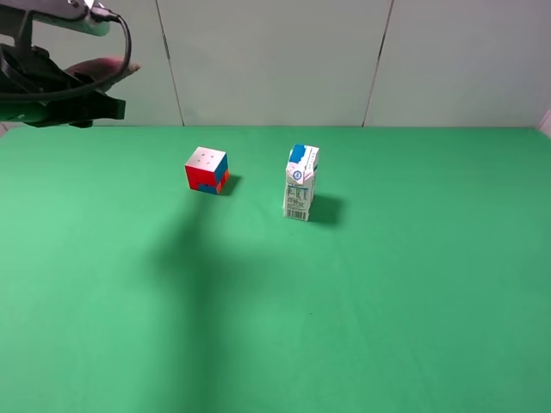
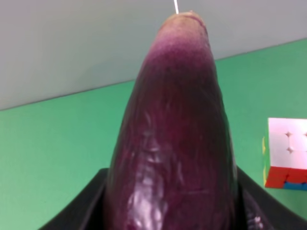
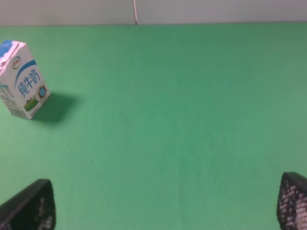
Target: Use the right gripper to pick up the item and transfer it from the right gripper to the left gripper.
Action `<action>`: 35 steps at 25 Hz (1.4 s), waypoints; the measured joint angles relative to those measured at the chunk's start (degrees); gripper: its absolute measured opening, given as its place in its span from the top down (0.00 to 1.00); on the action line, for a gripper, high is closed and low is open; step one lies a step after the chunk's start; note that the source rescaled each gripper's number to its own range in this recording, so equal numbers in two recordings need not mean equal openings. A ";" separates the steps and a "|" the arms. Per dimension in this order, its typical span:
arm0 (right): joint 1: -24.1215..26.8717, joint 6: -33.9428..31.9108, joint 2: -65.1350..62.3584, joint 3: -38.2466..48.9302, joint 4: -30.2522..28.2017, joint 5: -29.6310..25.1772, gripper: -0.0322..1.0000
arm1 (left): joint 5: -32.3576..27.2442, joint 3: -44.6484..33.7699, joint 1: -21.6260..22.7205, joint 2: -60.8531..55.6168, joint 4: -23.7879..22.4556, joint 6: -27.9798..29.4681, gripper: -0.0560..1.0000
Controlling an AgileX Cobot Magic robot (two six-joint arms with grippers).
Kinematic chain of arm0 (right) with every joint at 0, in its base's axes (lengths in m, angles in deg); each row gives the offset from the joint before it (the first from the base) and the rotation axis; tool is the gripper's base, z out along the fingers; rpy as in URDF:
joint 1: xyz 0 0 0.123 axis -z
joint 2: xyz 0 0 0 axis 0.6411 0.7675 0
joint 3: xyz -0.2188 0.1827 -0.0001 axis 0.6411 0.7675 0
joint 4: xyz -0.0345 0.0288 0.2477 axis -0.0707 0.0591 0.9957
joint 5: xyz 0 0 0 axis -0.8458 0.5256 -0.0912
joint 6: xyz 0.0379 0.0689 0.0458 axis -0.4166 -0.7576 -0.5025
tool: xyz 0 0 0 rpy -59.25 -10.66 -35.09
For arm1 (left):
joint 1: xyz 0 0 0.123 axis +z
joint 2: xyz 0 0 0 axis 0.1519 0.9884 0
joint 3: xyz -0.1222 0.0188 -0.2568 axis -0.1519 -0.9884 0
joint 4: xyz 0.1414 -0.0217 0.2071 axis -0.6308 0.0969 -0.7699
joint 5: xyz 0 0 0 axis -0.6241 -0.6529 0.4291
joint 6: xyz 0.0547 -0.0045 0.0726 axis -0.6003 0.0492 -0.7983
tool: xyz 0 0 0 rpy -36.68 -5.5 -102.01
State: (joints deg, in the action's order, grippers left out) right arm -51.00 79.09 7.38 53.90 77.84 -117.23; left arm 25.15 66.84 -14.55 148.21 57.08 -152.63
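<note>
Eggplant [image 2: 172,143] clamped inside left claw [image 1: 90,82], tip protruding.

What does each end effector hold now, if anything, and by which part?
The left end effector holds the eggplant by its thick purple body, pale tip free. The right end effector is open and empty.

You see a long dark-purple eggplant [image 2: 172,143] with glossy, faintly wrinkled skin that dulls to a matt tan tip. The left gripper [image 2: 171,201] has black fingers [image 2: 76,213] of smooth, matt plastic. The right gripper [image 3: 163,206] has black pads [image 3: 33,208] with a rough mesh texture. The green table cover [image 1: 387,301] looks matt and cloth-like. The white-and-blue milk carton [image 1: 300,185] looks like printed paperboard, and the red, white and blue puzzle cube [image 1: 207,169] like shiny plastic.
</note>
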 joint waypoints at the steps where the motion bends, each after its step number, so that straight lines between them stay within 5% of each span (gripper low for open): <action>1: 0.00 0.00 0.00 0.00 0.00 0.00 0.00 | -0.52 0.00 0.46 0.00 0.00 0.00 0.95; 13: 0.00 0.00 0.00 0.00 0.00 0.00 0.00 | -4.91 -0.12 7.52 0.02 -0.05 0.13 0.95; 17: 0.00 0.00 0.00 0.00 0.00 0.00 0.00 | -10.61 -2.38 13.02 0.02 -2.05 7.05 0.95; 19: 0.00 0.00 0.00 0.00 0.00 0.00 0.00 | -13.14 -4.76 14.38 0.02 -8.93 15.74 0.95; 22: 0.00 0.00 0.00 0.00 0.00 0.00 0.00 | -13.73 -7.92 14.80 -0.03 -25.26 34.07 0.95; 28: 0.00 0.00 0.00 0.00 0.00 0.00 0.00 | -16.66 -10.10 14.87 2.10 -63.24 68.66 0.95; 31: 0.00 0.00 0.00 0.00 0.00 0.00 0.00 | -18.72 -10.20 14.87 5.96 -73.51 80.44 0.95; 35: 0.00 0.00 0.00 0.00 0.00 0.00 0.00 | -18.29 -10.20 14.87 11.02 -78.52 86.62 0.95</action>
State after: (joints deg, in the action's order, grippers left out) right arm -51.00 79.09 7.38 53.90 77.84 -117.23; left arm 6.85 56.64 0.32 159.23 -21.44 -66.01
